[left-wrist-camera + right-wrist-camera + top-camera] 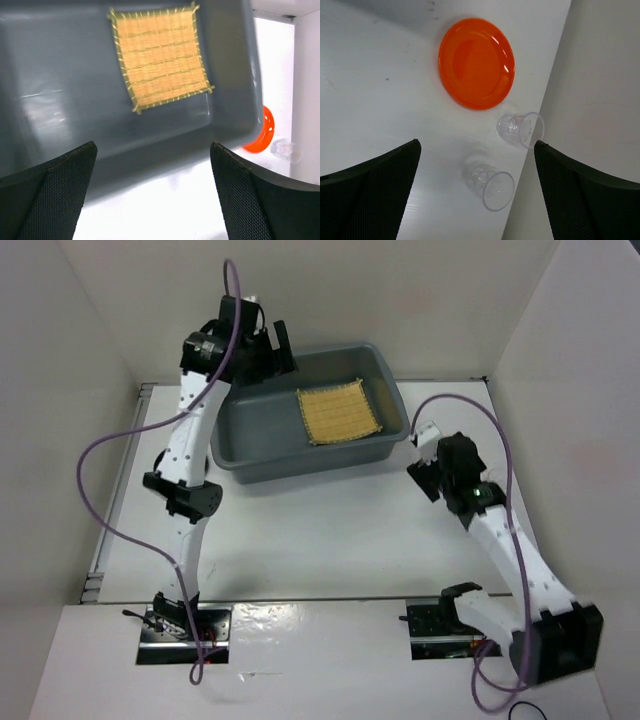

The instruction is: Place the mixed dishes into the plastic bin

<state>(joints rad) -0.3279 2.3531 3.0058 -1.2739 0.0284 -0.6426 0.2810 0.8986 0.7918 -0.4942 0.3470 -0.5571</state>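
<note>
The grey plastic bin (300, 462) stands at the back middle of the table. The tan bamboo mat (338, 413) lies flat inside it, as the left wrist view (161, 57) also shows. My left gripper (272, 348) hangs open and empty over the bin's far left corner. My right gripper (422, 455) is open and empty, to the right of the bin. Below it, the right wrist view shows the orange plate (476, 62) and two clear glass cups (520, 129) (488, 183) on the table. The nearer cup lies below my open fingers. The black bowl is partly hidden behind my left arm.
White walls close in the table on the left, back and right. The cups stand right against the right wall (600, 75). The plate (262, 131) sits just outside the bin's right wall (235, 75). Purple cables loop from both arms.
</note>
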